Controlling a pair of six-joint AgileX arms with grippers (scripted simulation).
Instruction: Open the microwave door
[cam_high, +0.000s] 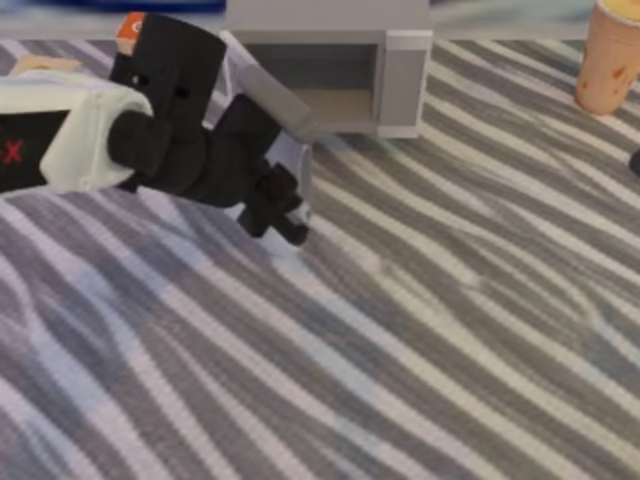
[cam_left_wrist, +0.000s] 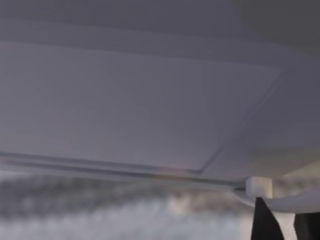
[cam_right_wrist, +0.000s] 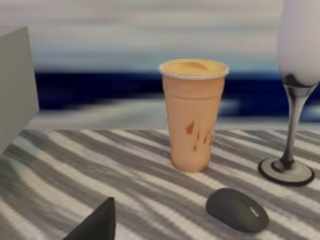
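Microwave (cam_high: 400, 80) — small grey box at the far edge of the table, a little left of centre in the top view. Cavity exposed: a shaded recess with a pale floor, and a lighter control strip down its right side.

Microwave door (cam_high: 275, 100) — flat grey panel, swung well out from the front and hinged at the box's left side. It now slants toward the near right, its free edge pointing at the open cloth. In the left wrist view the door (cam_left_wrist: 125, 100) fills nearly the whole picture as a pale panel with a framed window; a small pale post (cam_left_wrist: 258, 187) marks where the bar handle joins.

Left gripper (cam_high: 285, 215) — black, just beside the door's free edge and low over the cloth. It sits there, by my reading, because that edge carries the handle, the best place to pull from. Two dark fingertips (cam_left_wrist: 265, 222) show under the handle post, with a gap between them; whether they pinch the bar I cannot tell.

Progress — door looks largely open, so the task seems close to finished.

Right arm — parked at the table's right edge; only a dark bit (cam_right_wrist: 95, 225) of it shows, finger state unknown.

Surroundings — orange cup (cam_high: 612, 55), dark mouse (cam_right_wrist: 237, 210), wine glass (cam_right_wrist: 297, 90), striped grey cloth (cam_high: 420, 350).
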